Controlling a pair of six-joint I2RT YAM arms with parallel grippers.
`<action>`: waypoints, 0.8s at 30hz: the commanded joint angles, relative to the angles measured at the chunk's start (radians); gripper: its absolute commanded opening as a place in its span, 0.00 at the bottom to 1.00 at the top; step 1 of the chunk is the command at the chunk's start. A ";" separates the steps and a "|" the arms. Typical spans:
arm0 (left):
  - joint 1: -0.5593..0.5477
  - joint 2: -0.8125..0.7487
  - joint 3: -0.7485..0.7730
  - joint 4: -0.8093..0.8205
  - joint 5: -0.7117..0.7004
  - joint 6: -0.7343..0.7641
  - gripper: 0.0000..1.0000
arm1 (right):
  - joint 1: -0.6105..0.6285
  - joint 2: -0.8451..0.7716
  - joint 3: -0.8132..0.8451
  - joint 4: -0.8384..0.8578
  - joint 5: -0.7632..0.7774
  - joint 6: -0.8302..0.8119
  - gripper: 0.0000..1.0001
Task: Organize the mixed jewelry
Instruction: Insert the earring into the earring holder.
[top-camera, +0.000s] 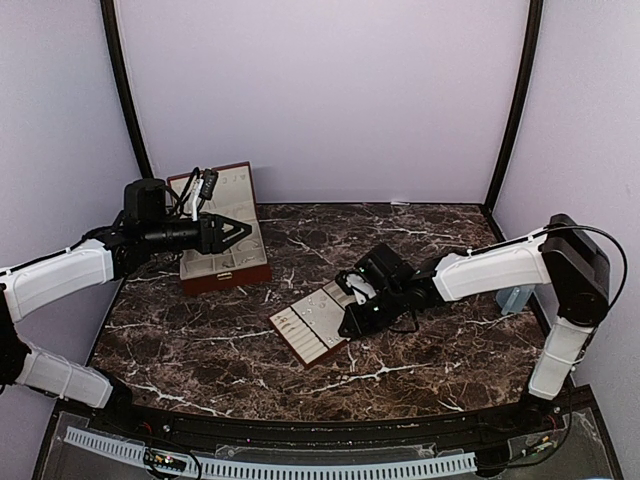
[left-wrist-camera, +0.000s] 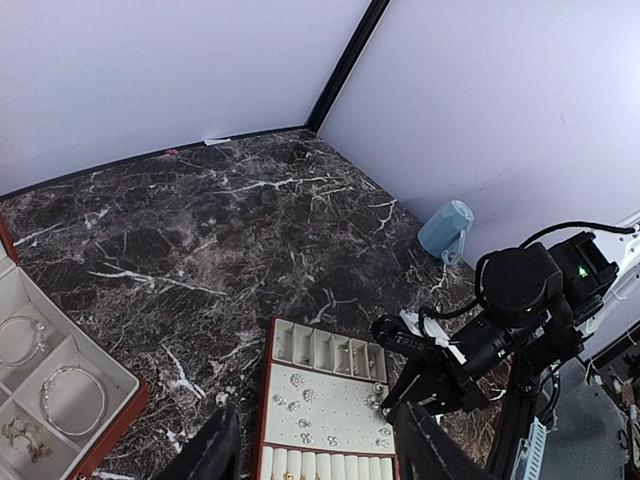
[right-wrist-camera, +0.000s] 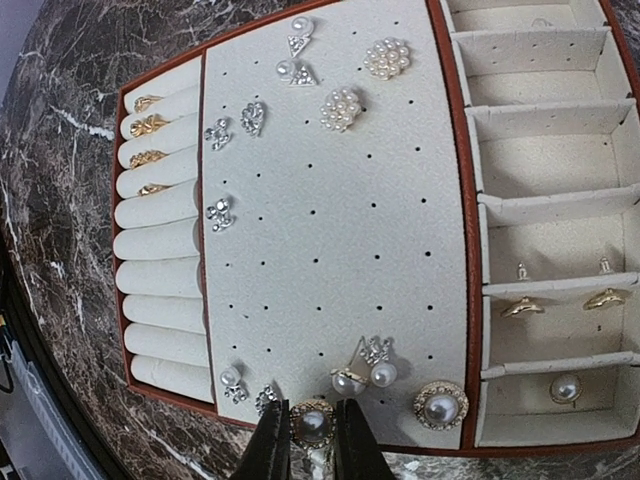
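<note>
Left gripper (top-camera: 238, 232): held above the reddish-brown box, jaws spread wide; nothing is gripped between the fingers.
Reddish-brown box (top-camera: 228, 279): set at the back left of the marble table (top-camera: 200, 345), lid raised upright. Thin bracelets (left-wrist-camera: 75, 400) are seen in its cream-lined compartments.
Cream tray (top-camera: 300, 335): laid near the table's middle, turned at an angle, well apart from the box.
Mixed jewelry (right-wrist-camera: 340, 108): found almost wholly on the tray, as the right wrist view shows.
Ring rolls, left strip of the tray: gold rings (right-wrist-camera: 148, 128) are tucked into the upper four slots; the lower rolls are left bare.
Pinhole panel, centre of the tray: pearl clusters and small silvery studs are gathered toward the far end, one silvery stud (right-wrist-camera: 220, 212) is placed midway along the left side, and a row of pearl and silvery pieces is lined along the near edge.
Compartments, right side of the tray: two gold pieces (right-wrist-camera: 523, 307) are seen in one cell and a single pearl (right-wrist-camera: 565, 388) in the cell nearest the camera.
Right gripper (right-wrist-camera: 310, 432): lowered over the tray's near edge, jaws drawn almost together, with a round pearl stud (right-wrist-camera: 313, 420) pinched between the tips.
Pale blue object (left-wrist-camera: 445, 228): stood against the right wall; it is a cup.
</note>
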 joint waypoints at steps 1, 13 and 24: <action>0.005 -0.023 -0.004 -0.004 0.016 0.012 0.56 | 0.012 0.011 0.022 -0.046 0.024 -0.012 0.09; 0.006 -0.023 -0.006 -0.002 0.018 0.007 0.56 | 0.013 0.007 0.037 -0.076 0.038 -0.013 0.09; 0.005 -0.029 -0.006 -0.003 0.015 0.011 0.56 | 0.013 0.035 0.050 -0.065 0.039 -0.021 0.09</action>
